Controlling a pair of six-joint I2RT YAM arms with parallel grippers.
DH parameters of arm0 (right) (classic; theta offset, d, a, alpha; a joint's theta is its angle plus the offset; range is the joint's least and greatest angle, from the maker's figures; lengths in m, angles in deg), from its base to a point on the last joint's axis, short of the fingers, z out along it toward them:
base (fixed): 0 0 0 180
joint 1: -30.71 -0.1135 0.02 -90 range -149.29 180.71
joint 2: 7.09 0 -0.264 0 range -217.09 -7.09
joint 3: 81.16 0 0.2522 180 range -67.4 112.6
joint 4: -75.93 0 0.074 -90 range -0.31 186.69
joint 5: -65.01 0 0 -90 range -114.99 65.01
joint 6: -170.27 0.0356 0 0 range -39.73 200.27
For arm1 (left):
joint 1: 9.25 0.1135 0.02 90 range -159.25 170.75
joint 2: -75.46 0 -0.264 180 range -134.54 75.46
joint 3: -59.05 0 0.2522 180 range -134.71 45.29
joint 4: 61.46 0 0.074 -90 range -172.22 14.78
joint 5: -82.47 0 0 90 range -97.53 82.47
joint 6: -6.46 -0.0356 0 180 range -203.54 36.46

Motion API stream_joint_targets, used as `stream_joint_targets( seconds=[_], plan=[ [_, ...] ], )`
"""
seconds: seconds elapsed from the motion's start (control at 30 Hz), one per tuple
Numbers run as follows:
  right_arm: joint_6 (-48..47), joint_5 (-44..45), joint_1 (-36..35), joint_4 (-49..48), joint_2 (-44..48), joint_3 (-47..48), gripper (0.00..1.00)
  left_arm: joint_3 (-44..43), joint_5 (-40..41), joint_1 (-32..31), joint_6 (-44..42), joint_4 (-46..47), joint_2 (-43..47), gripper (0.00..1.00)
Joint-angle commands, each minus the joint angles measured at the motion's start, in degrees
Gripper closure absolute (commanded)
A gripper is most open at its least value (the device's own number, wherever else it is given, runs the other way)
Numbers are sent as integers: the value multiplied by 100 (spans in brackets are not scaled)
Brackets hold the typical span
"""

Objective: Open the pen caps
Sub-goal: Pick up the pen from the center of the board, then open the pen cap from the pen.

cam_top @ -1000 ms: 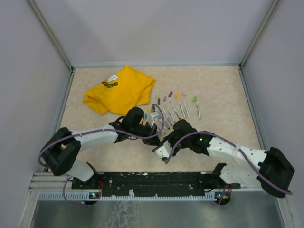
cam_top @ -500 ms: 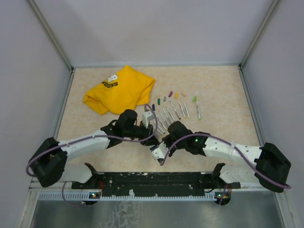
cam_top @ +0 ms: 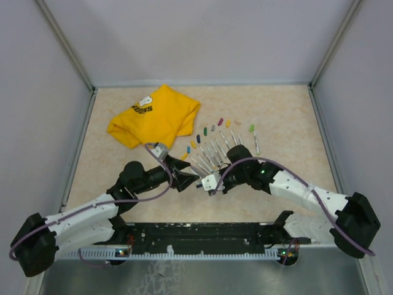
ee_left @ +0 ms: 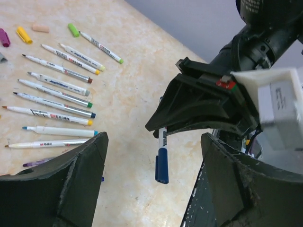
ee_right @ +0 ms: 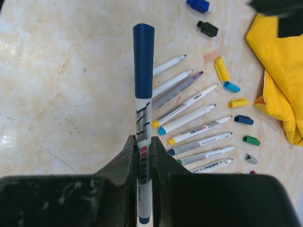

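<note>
My right gripper (ee_right: 144,142) is shut on the white barrel of a pen (ee_right: 144,118) whose dark blue cap (ee_right: 143,59) is still on and points away from the jaws. In the left wrist view the same cap (ee_left: 162,165) hangs between the fingers (ee_left: 61,184) of my left gripper (ee_left: 151,179), which stands wide open around it without touching. From above, the left gripper (cam_top: 190,176) faces the right gripper (cam_top: 212,180) at the table's near middle. Behind them lies a row of uncapped pens (cam_top: 212,153), with several loose caps (cam_top: 212,128) beyond it.
A crumpled yellow T-shirt (cam_top: 153,115) lies at the back left, close to the leftmost caps (ee_right: 236,102). Grey walls (cam_top: 196,37) enclose the table on three sides. Both arms' bases sit on the black rail (cam_top: 202,233) at the near edge.
My left gripper has opened and its arm has lifted it higher. My right gripper has closed on the pen.
</note>
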Motion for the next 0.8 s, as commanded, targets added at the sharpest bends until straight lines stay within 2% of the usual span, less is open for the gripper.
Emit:
stream_joint_targets(
  seconds=[0.0, 0.27, 0.4, 0.5, 0.6, 0.77],
  plan=[
    [747, -1016, 292, 92, 157, 509, 100, 381, 185, 27, 369, 1548, 172, 13],
    [1374, -1843, 674, 319, -77, 815, 100, 620, 65, 27, 187, 2386, 261, 9],
    [1819, -2089, 802, 247, -145, 911, 100, 1244, 128, 27, 75, 3562, 554, 1],
    [2309, -2171, 877, 162, -231, 1026, 100, 1587, 234, 27, 84, 4334, 601, 1],
    [3089, -2032, 923, -71, -362, 1104, 100, 1593, 262, 27, 131, 4429, 489, 1],
    [3706, -2214, 1021, -177, -603, 1260, 100, 1522, 504, 27, 574, 4663, -47, 1]
  ],
)
